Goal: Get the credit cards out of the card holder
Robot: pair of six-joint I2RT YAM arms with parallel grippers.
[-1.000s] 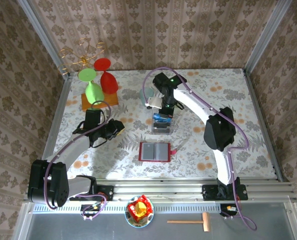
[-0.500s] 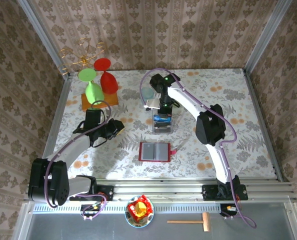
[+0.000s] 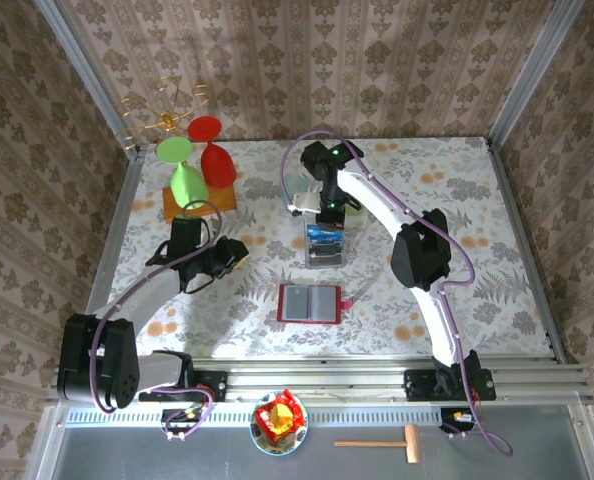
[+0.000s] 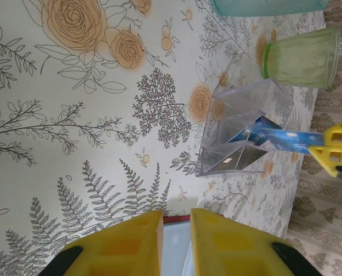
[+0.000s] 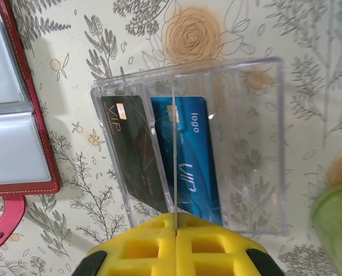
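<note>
- The card holder (image 3: 310, 303) lies open and flat on the table (image 3: 477, 210), near the front edge. Both of its greyish pockets look empty from above, so the pulling-out part seems finished or close to it.
- A clear box (image 3: 324, 245) stands at 12 o'clock from the holder, just beyond it, and serves as the drop spot.
- Two of the credit cards lean inside the box. They are a dark card (image 5: 133, 149) on the side nearer the holder and a blue card (image 5: 191, 161) next to it.
- The right gripper (image 5: 175, 221) hangs over the box, clenched on a third card (image 4: 292, 138). That card shows edge-on as a thin pale line in the right wrist view. In the left wrist view it is a bluish strip running from the fingers down into the box.
- The third card's lower end appears to be inside the box already. Whether it touches the bottom cannot be told.
- The left gripper (image 4: 177, 214) waits at about 10 o'clock from the holder, well apart from the box. Its fingers are parted by a narrow gap with nothing between them.
- What looks left is to let go of the third card so it rests with the other two, then lift the right arm clear.
- Any card hidden deep in a pocket would not show here, so it is only a judgement that the holder is empty.
</note>
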